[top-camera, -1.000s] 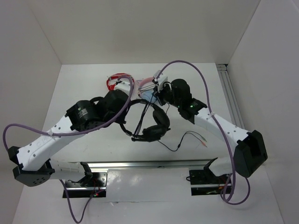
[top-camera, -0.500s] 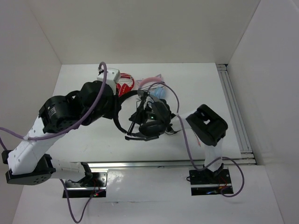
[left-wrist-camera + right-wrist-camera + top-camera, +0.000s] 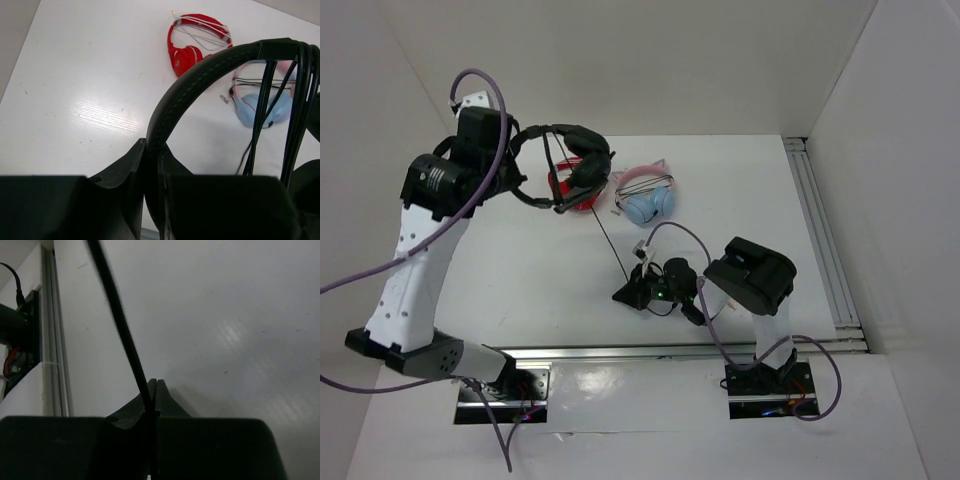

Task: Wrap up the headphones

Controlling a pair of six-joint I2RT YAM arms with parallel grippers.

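The left gripper (image 3: 152, 150) is clamped on the thin headband of the headphones (image 3: 570, 165), its two black fingers pinching the padded band where it curves down toward them. The arm holds the headset lifted clear of the table (image 3: 520, 270), over its far left part, with the earcups hanging to the right of the gripper. In the left wrist view several strands of black cable (image 3: 300, 95) run down from the top of the band; they seem to be turns wound over it, though the close, partly cut-off view leaves that uncertain. From the headset one strand stretches straight and taut down toward the near middle of the table, where the right gripper (image 3: 625, 293) sits low, jaws closed tight on the cable with no gap between the fingertips. Below and just beyond the raised headset lie the red-and-white headphones (image 3: 192, 42), and just to their right the light-blue and pink headphones (image 3: 648, 197), both resting on the table.
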